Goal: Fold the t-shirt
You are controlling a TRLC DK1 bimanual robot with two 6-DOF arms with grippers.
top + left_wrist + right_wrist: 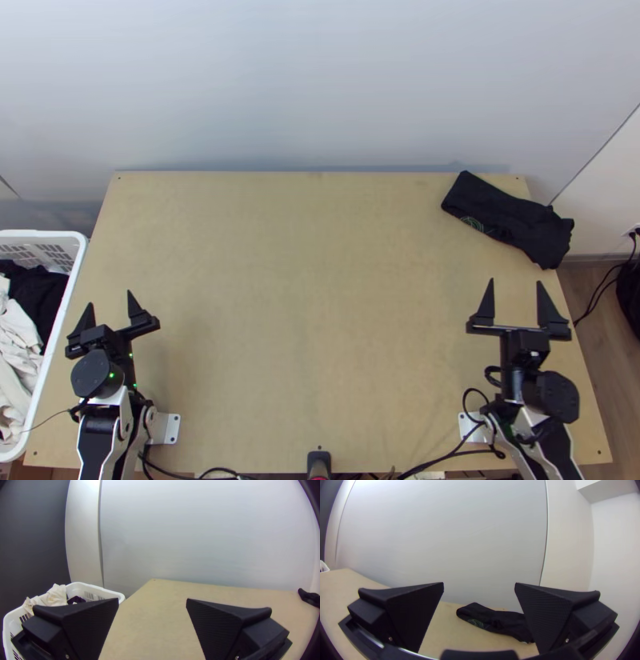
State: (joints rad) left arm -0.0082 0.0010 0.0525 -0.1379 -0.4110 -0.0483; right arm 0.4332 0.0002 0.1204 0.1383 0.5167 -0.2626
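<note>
A black t-shirt (pixel 508 216) lies as a narrow folded bundle at the table's far right corner, one end at the right edge, with a small green print; how many folds it has I cannot tell. My right gripper (pixel 514 290) is open below it in the top view, apart from the cloth. Over the table's left side my left gripper (pixel 110 304) stands open and holds nothing. In the right wrist view the t-shirt (pixel 496 621) lies beyond my right gripper (pixel 479 588). The left wrist view has my left gripper (pixel 152 601) with its fingers wide apart, and part of the dark cloth (pixel 310 597) far off.
A white basket (pixel 68 312) with white and black cloths stands at the table's left edge. The wooden table (pixel 304 304) has bare surface between the arms. Behind it rises a pale wall. Cables and a small black-and-red object (pixel 318 464) are at the near edge.
</note>
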